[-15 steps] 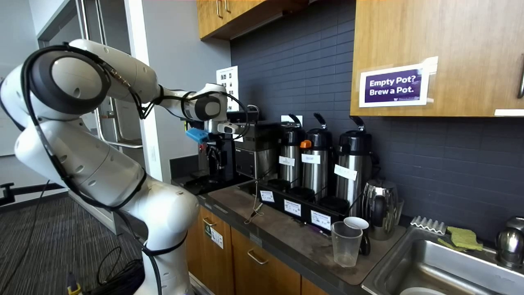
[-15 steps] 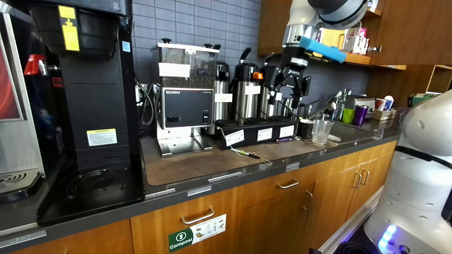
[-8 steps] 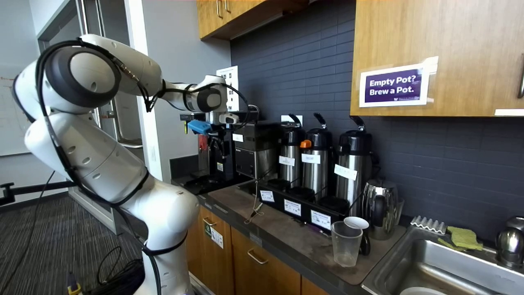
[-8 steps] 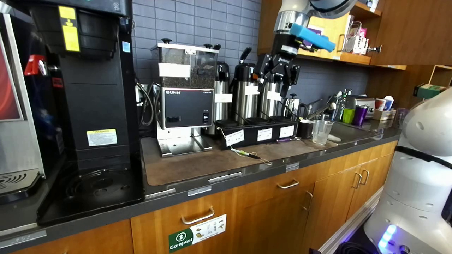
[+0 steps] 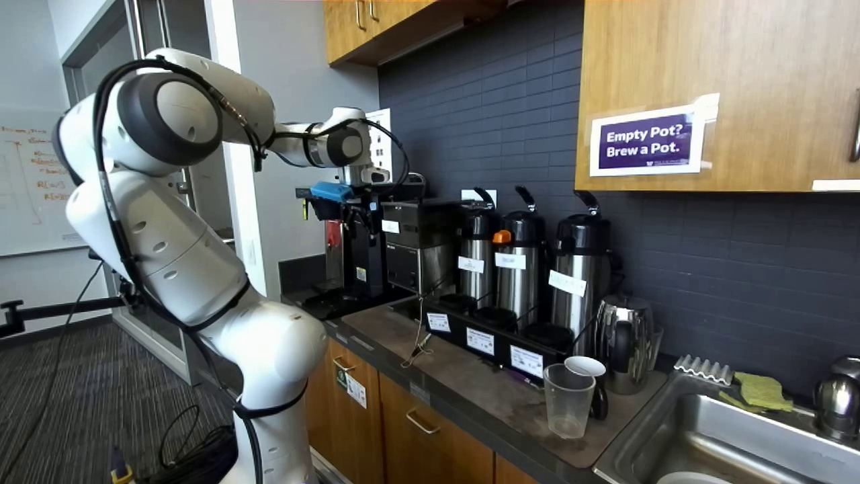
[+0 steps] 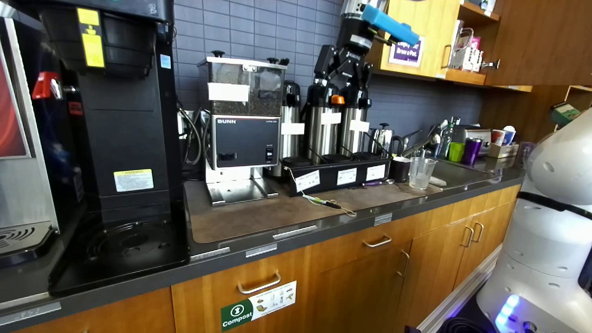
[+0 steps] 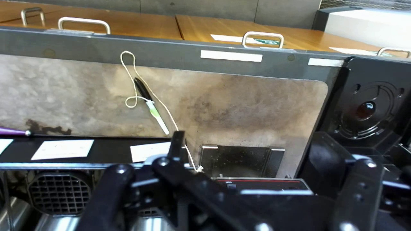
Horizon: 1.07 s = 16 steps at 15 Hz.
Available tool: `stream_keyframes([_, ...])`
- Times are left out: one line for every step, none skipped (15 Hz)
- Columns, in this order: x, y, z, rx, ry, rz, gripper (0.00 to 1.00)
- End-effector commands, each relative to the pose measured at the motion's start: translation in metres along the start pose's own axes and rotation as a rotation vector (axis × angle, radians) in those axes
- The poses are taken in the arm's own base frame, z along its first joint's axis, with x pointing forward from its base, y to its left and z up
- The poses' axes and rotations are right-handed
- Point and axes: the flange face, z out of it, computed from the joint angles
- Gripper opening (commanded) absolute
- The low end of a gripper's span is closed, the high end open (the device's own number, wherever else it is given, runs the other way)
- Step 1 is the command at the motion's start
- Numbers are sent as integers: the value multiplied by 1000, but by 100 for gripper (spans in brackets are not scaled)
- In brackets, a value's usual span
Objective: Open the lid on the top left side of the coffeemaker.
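The gripper (image 7: 247, 147) hangs above the desk (image 6: 342, 224), its two fingers spread wide in the wrist view. In an exterior view the coffeemaker (image 6: 245, 138), black and steel and marked BUNN, stands on a mat (image 6: 240, 224) just beside the pump pots (image 6: 321, 138). A black knob (image 6: 218, 53) sits at its top left, where the lid is too nearly edge-on to make out.
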Motion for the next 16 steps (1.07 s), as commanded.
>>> stream_keyframes([22,-18,-10,-14,20,-49,100])
stream_keyframes([26,-21,-11,-15,23,-56,100])
stream_keyframes([30,-26,-12,-16,23,-64,100])
stream_keyframes([34,-30,-13,-20,26,-71,100])
stream_keyframes([37,-35,-13,-23,26,-81,100])
stream_keyframes([42,-40,-13,-24,26,-88,100])
stream_keyframes([45,-44,-14,-26,31,-96,100])
stream_keyframes([50,-49,-14,-27,32,-104,100])
stream_keyframes([54,-54,-15,-29,34,-110,100])
stream_keyframes([59,-57,-16,-32,38,-117,100])
stream_keyframes([62,-61,-18,-31,35,-124,100])
stream_keyframes([66,-65,-19,-30,32,-130,100])
stream_keyframes([70,-68,-20,-29,23,-134,100])
stream_keyframes([74,-71,-21,-23,11,-136,100])
stream_keyframes([78,-74,-23,-26,8,-137,100])
stream_keyframes([81,-76,-25,-26,4,-141,100])
